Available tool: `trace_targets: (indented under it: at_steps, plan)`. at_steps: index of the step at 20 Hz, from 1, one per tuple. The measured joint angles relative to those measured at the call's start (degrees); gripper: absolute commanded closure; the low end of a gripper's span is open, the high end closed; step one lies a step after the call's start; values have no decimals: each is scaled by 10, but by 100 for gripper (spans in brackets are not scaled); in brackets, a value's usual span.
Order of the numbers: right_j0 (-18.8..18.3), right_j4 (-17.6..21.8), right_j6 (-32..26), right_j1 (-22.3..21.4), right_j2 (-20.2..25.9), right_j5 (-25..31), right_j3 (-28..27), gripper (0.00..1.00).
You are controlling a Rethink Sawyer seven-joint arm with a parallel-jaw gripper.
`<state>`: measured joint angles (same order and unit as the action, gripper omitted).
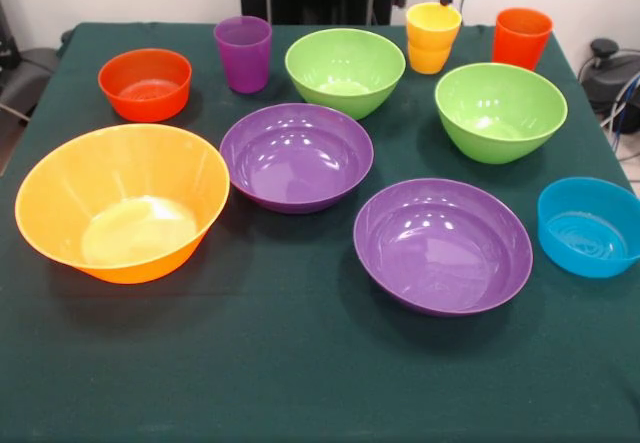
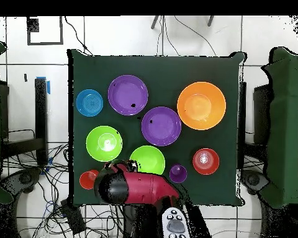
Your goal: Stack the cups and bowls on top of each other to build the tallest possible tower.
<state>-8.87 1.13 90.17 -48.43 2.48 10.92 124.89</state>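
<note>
We see every bowl lying apart on the green-covered desk (image 1: 300, 363), none stacked: the big yellow-orange bowl (image 1: 122, 201), two purple bowls (image 1: 296, 155) (image 1: 443, 245), two green bowls (image 1: 345, 70) (image 1: 500, 110), the blue bowl (image 1: 588, 226) and the red-orange bowl (image 1: 145, 83). Along the far edge stand the purple cup (image 1: 243, 53), the yellow-orange cup (image 1: 432, 36) and the orange-red cup (image 1: 521, 37). From overhead the red arm (image 2: 136, 186) hangs over the desk's edge by those cups, and its hand is open.

- From overhead I see my arm (image 2: 136, 187): a glossy red shell with a rounded black joint cap.
- At its base I spot a grey oval panel (image 2: 174, 224) carrying small dark buttons.
</note>
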Motion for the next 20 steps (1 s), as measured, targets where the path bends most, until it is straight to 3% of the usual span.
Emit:
trace_targets:
  at_steps: [10, 20]
  plan:
    - [-14, 28, 0, 75, 15, -37, 0, 0]
    - [-14, 48, 0, 109, 17, -41, -1, 0]
